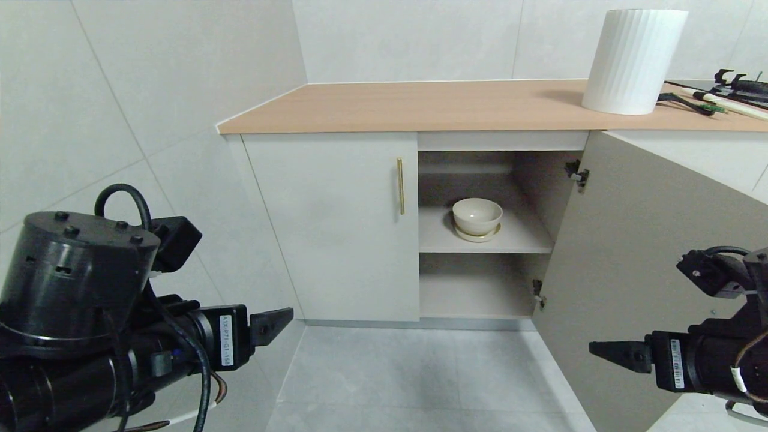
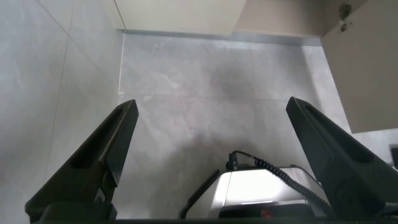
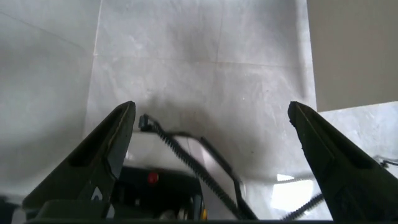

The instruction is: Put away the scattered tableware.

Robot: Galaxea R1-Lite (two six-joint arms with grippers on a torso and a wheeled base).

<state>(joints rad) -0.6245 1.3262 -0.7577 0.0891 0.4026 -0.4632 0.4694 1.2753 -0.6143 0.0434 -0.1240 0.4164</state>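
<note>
The bowl (image 1: 477, 215) sits on a plate (image 1: 478, 238) at the middle of the shelf (image 1: 522, 241) in the cabinet (image 1: 336, 228), whose right door (image 1: 618, 258) stands open. The left gripper (image 2: 211, 102) and right gripper (image 3: 210, 107) hang over the floor (image 1: 420, 372), jaws spread wide, holding nothing. 1 white cylinder (image 1: 633, 60) stands at the counter's (image 1: 420, 105) right end.

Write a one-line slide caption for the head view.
Bowl on a saucer on a shelf in the open cabinet; left tool and right tool open, low in front.

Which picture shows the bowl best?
The head view. There the bowl is seen whole, sitting on a plate on the upper shelf of the open cupboard. Both wrist views face down at the floor instead.
</note>
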